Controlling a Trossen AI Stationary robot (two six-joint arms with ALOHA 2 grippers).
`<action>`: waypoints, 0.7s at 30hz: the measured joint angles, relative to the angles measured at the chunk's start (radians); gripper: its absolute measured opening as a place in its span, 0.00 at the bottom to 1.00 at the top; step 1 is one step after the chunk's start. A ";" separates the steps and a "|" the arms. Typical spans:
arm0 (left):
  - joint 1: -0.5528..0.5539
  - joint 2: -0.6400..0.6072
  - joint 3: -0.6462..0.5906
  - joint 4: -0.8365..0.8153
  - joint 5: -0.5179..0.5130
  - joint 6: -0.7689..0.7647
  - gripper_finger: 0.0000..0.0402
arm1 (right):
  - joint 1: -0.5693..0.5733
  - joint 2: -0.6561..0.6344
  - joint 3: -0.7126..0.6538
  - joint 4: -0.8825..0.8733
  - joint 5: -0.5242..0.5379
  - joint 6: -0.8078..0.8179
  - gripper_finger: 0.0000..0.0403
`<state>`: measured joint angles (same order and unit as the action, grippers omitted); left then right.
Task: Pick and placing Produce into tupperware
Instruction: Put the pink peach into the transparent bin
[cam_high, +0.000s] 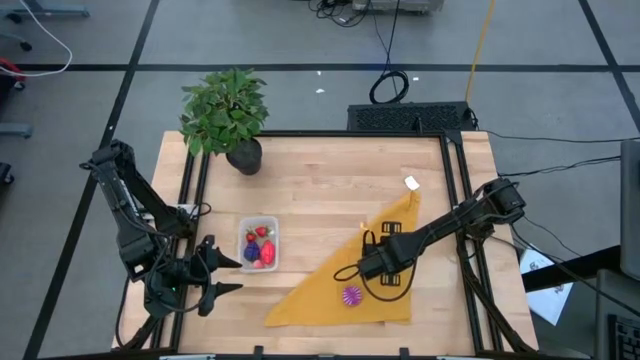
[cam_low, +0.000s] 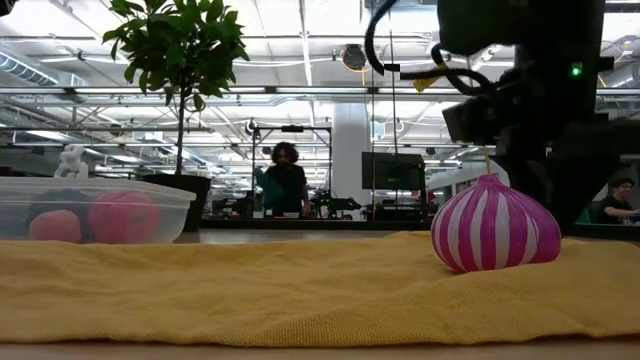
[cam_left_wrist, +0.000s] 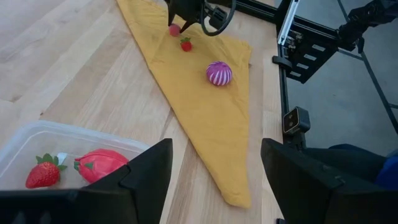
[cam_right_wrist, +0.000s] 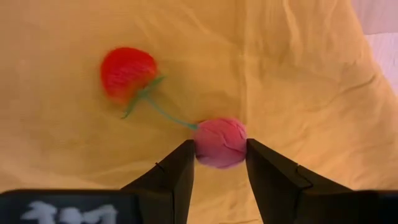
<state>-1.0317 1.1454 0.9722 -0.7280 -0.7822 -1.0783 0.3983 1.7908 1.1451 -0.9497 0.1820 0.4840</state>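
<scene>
Right wrist view had the right gripper (cam_right_wrist: 219, 167) jaws closed on a pink cherry (cam_right_wrist: 219, 142) on the cloth (cam_right_wrist: 298, 74). Looked mid-pick; next, lift toward the box (cam_high: 258, 243), left gripper (cam_high: 222, 275) jaws wide beside it.

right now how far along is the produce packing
Partly done. The tupperware already holds a strawberry and other red and purple pieces. In hand: the right gripper has its fingers on either side of the pink cherry, with a red strawberry beside it on the yellow cloth. Left: that cherry, that strawberry and the striped magenta ball. The left gripper waits open beside the tupperware.
</scene>
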 joint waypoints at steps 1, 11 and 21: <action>0.000 0.000 0.000 0.000 0.000 0.000 0.62 | 0.000 0.000 -0.014 0.016 0.001 0.001 0.33; 0.000 0.000 0.000 0.000 0.000 -0.004 0.62 | -0.022 -0.003 -0.081 0.064 -0.031 0.049 0.33; 0.000 0.000 0.000 0.000 0.000 0.000 0.62 | -0.053 -0.082 -0.089 0.092 -0.062 0.072 0.33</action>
<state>-1.0317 1.1450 0.9718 -0.7280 -0.7826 -1.0786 0.3449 1.7088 1.0558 -0.8575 0.1204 0.5565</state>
